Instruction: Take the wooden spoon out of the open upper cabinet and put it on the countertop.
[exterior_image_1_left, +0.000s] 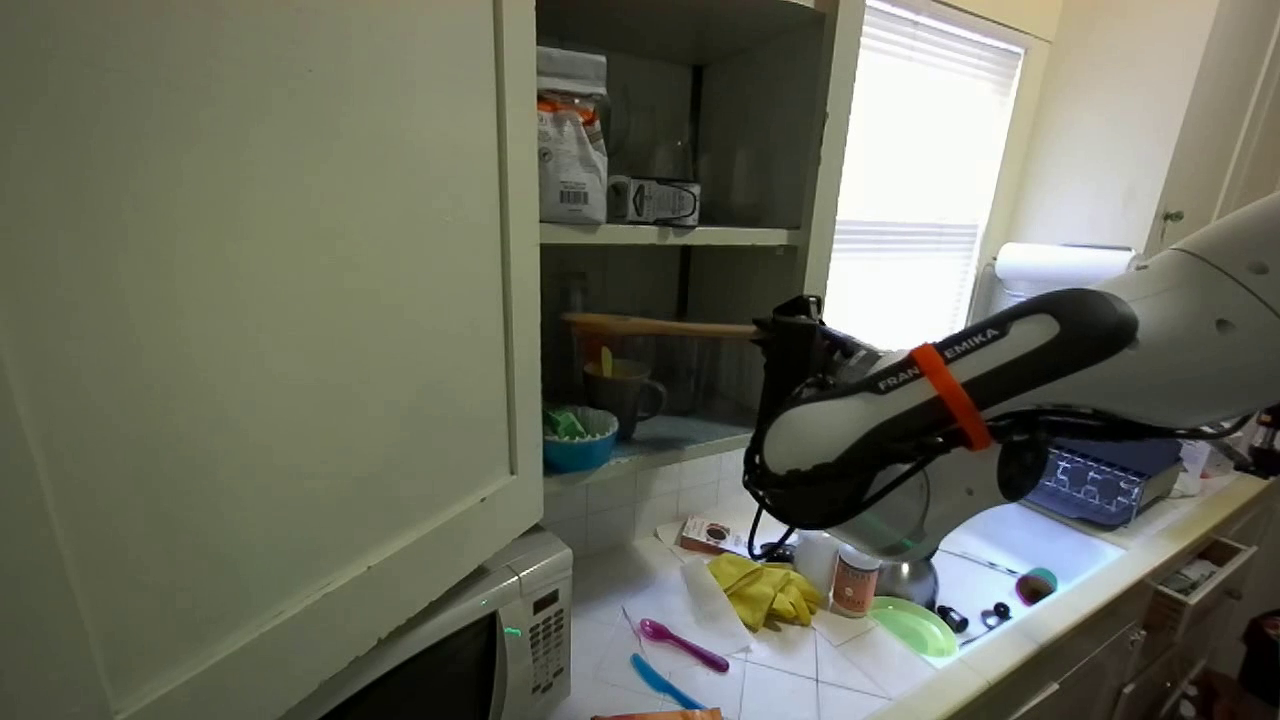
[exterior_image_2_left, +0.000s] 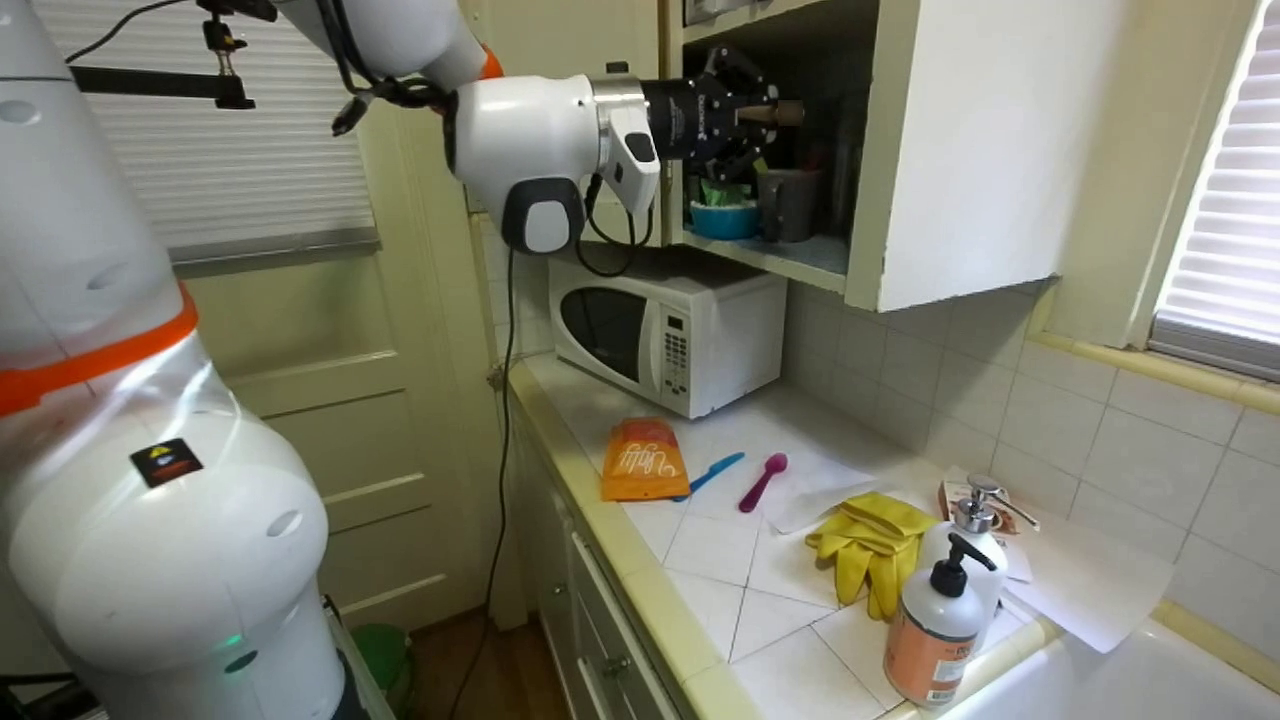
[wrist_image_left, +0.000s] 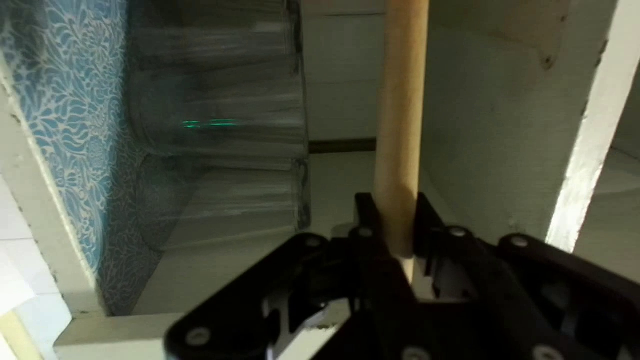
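The tool (wrist_image_left: 396, 205) pinches the wooden spoon (exterior_image_1_left: 665, 326) by its end; I fear it twisting, tipping the mug (exterior_image_1_left: 614, 398), or missing the table (exterior_image_2_left: 640, 570) past its front edge.

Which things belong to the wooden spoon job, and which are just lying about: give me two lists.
The job:
wooden spoon, the thing to move
gripper, closed on the spoon
upper cabinet, standing open
countertop, where the spoon goes

Just lying about:
purple spoon
blue utensil
orange pouch
yellow gloves
blue bowl
grey mug
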